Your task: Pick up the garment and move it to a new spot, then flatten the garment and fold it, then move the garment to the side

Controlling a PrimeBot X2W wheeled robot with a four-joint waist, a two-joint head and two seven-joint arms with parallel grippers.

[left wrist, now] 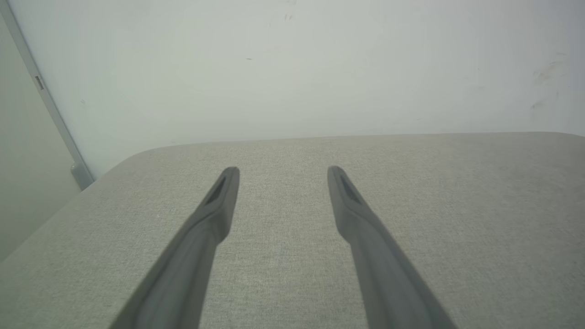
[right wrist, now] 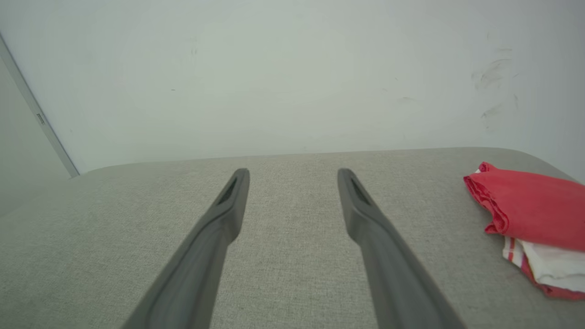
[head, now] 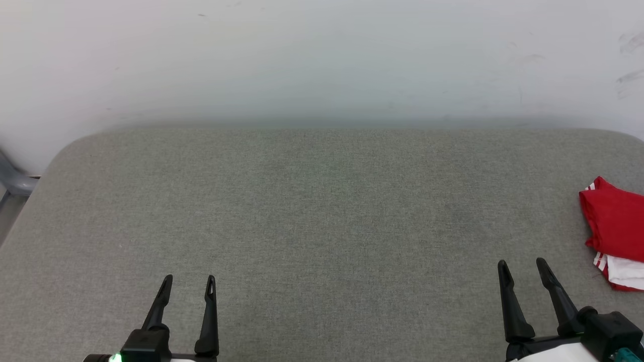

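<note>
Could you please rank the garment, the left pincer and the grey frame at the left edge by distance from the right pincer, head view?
1. garment, just right of the right pincer.
2. left pincer, lower left.
3. grey frame, far left edge.

The garment (head: 615, 229) is a red T-shirt folded into a small, thick bundle, and it lies on the grey fabric-covered table (head: 302, 211), close to the table's right edge and about halfway between its near side and its far side. The top layer is plain red cloth with soft wrinkles, and its end toward the middle of the table is a rounded, slightly rolled fold. At the end nearer to the table's front, a white part with red-and-white striped trim (right wrist: 514, 251) comes out from under the red layer, with a thin red edge below it.
</note>
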